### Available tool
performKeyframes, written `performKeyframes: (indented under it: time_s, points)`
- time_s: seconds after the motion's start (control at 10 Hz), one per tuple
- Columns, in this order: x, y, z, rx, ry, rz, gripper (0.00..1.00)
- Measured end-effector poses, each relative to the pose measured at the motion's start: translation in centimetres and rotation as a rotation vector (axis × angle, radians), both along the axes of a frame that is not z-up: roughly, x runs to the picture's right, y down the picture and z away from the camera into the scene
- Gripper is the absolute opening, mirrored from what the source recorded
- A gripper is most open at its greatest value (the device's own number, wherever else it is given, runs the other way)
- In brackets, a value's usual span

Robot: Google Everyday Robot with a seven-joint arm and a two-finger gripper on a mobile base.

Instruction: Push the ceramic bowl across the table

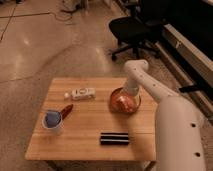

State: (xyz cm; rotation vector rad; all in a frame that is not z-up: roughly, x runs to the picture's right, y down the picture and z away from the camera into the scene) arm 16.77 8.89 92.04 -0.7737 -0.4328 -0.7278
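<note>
The orange-red ceramic bowl (125, 102) sits on the right half of the light wooden table (85, 127), close to its right edge. My white arm comes in from the lower right, bends above the table's far right corner and reaches down into the bowl. The gripper (126, 96) is at the bowl, over its inside near the far rim, and seems to touch it.
A white cup with a blue inside (52, 120) stands at the left, with a small red object (66, 110) beside it. A white packet (81, 93) lies at the far middle and a black bar (115, 138) near the front. A black office chair (132, 30) stands behind the table.
</note>
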Motion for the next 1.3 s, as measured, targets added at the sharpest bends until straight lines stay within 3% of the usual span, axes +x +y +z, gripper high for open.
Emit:
performKeyframes:
  time_s: [0.6,1.1,1.3]
  points:
    - [5.7,2.7,-2.7,-0.037,0.102,0.070,0.80]
    - [9.3,3.5,-3.6,-0.022,0.150,0.120,0.80]
    - [9.1,3.0,-3.6,0.001,0.132,0.130,0.80]
